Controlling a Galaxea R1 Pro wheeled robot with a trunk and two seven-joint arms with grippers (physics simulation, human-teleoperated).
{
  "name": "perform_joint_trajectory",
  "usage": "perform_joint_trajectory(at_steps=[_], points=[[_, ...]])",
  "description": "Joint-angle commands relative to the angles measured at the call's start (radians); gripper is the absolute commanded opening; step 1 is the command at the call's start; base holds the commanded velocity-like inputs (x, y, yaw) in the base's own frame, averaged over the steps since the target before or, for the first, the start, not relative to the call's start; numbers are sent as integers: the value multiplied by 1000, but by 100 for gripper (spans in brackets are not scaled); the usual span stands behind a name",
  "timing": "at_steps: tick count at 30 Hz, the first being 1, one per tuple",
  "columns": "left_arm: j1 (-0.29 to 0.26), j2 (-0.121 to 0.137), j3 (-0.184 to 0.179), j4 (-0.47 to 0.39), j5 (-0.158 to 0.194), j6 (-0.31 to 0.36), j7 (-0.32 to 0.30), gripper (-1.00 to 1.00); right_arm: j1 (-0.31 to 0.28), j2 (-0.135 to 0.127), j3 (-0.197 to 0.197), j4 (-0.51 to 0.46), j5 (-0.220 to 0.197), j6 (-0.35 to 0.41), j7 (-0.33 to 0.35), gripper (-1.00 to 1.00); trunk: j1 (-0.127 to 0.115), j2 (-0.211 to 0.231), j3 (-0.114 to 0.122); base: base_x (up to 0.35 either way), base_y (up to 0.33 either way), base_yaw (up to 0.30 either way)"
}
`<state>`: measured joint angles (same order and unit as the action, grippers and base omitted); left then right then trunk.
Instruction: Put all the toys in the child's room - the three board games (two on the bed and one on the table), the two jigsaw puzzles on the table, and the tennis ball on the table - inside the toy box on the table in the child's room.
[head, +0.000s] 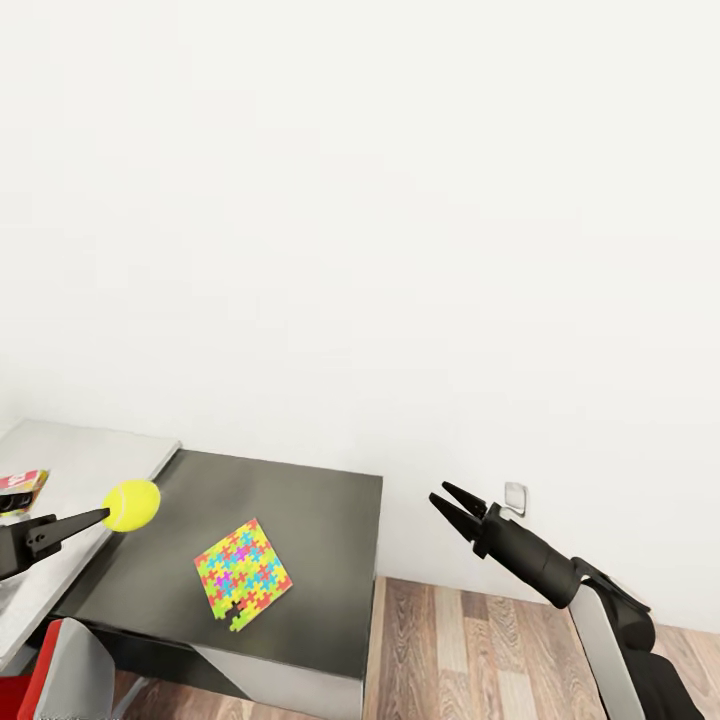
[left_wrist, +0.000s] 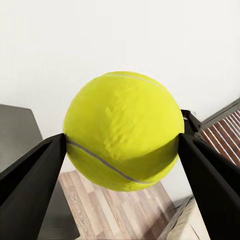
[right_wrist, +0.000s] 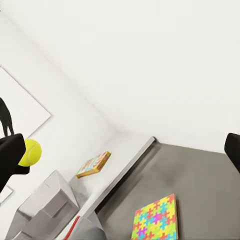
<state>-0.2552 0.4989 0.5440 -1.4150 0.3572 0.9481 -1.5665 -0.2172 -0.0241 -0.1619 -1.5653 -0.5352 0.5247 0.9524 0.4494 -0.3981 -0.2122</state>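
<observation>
The left end effector (head: 100, 516) holds the tennis ball (head: 132, 504) at its tip. In the left wrist view, its two black fingers (left_wrist: 35, 175) press on both sides of the ball (left_wrist: 122, 131), one on each side. The ball sticks out in front of the fingers and is up in the air. The left arm reaches out flat.

The right end effector (head: 452, 502) holds nothing. Its two black pointy fingers (head: 466, 495) are spread a little apart, with a gap between them. Behind the fingers comes a round black wrist, then a grey and white arm that bends down. The right end effector points up and toward the left one, well apart from it.
</observation>
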Motion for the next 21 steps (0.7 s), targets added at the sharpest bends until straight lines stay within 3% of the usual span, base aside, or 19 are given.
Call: perform_joint_trajectory(at_steps=[1, 9, 21], points=[[-1, 0, 0, 0, -1, 11, -4, -100, -1, 0, -1, 0, -6, 8, 0, 100, 1, -2, -1, 0, 0, 114], [-1, 0, 0, -1, -1, 11, -4, -100, -1, 0, -2, 0, -6, 8, -3, 100, 1, -2, 2, -12, 13, 74], [-1, 0, 0, -1, -1, 11, -4, -100, -1, 1, 0, 0, -6, 8, -4, 100, 1, -2, 11, -13, 15, 236]])
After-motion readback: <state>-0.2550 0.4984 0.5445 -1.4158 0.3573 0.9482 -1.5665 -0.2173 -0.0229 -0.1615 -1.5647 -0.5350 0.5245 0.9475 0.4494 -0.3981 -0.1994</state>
